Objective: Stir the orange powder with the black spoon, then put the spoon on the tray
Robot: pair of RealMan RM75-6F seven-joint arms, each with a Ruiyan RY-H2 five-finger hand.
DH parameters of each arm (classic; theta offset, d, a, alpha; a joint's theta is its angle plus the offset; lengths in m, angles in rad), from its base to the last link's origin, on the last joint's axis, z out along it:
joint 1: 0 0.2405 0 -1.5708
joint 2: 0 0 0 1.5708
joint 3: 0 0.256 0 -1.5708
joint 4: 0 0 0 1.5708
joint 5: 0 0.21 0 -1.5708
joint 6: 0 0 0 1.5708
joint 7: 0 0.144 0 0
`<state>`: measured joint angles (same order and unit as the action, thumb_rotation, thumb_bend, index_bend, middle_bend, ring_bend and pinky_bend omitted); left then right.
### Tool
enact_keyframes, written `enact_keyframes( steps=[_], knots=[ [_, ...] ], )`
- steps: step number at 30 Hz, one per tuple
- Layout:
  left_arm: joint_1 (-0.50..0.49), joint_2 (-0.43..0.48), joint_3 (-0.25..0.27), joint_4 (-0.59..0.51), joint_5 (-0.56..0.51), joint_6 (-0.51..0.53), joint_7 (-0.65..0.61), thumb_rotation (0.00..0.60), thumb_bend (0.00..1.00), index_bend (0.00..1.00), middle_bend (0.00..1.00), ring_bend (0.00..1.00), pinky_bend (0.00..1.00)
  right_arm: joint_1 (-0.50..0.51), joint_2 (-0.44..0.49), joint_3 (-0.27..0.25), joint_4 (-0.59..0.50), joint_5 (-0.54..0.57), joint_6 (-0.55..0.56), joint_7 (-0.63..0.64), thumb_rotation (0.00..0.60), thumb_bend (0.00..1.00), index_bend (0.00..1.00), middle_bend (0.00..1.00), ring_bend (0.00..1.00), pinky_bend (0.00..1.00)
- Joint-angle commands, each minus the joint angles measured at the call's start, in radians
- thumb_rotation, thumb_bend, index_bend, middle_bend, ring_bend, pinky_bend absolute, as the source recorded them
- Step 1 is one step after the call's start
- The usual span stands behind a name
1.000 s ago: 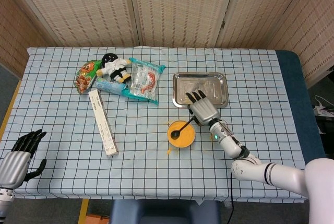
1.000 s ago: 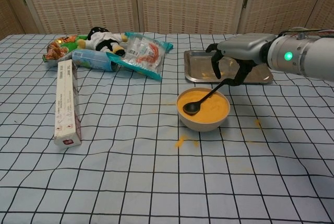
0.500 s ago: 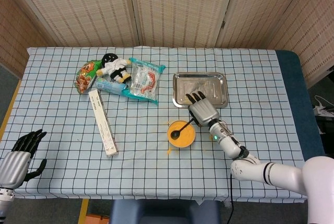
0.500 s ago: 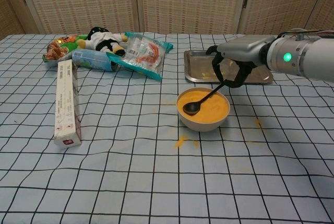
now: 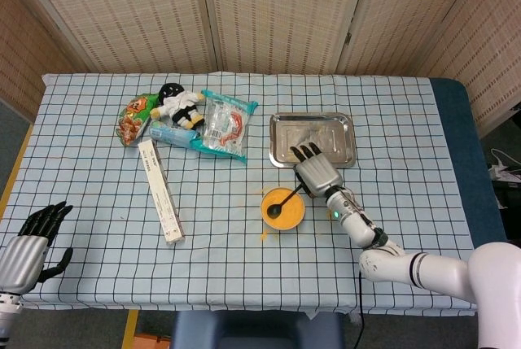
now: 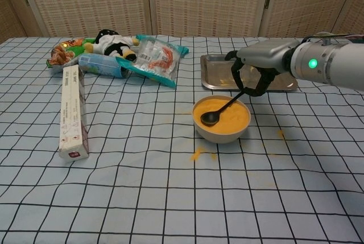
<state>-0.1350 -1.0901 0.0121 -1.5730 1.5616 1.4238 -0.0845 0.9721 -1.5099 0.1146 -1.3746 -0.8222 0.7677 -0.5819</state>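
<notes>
Centre frame, our right hand (image 6: 254,77) pinches the black spoon (image 6: 222,108) by its handle, bowl end resting in the orange powder (image 6: 227,117). We hold still, staying inside the rim, since powder already dots the cloth; the tray (image 6: 211,78) waits just behind.

a blue-and-white checked tablecloth (image 6: 142,198) carries a cream bowl (image 6: 221,134) of orange powder (image 6: 230,118), a black spoon (image 6: 219,111), a silver tray (image 5: 312,139), a black-and-white plush toy (image 5: 177,102) and a grey, black-fingered right hand (image 6: 257,69).
</notes>
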Motion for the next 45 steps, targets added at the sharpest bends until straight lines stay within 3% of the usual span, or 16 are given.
enact_keyframes(
  steps=[1,27,45],
  knots=[
    [0.000,0.000,0.000,0.000,0.001,0.000,-0.001,0.600,0.45,0.00,0.00,0.00,0.08,0.002,0.002,-0.004,-0.003,0.004,-0.002,-0.001,0.600,0.36,0.50,0.00,0.00,0.00],
    [0.000,0.000,0.001,0.000,0.002,0.002,0.000,0.600,0.44,0.00,0.00,0.00,0.08,0.013,0.016,-0.026,-0.019,0.021,0.012,-0.001,0.600,0.37,0.55,0.00,0.00,0.00],
    [0.000,0.002,0.002,-0.006,-0.002,-0.002,0.006,0.600,0.45,0.00,0.00,0.00,0.08,0.009,0.011,-0.036,-0.008,0.006,0.014,0.018,0.600,0.37,0.48,0.00,0.00,0.00]
  ],
)
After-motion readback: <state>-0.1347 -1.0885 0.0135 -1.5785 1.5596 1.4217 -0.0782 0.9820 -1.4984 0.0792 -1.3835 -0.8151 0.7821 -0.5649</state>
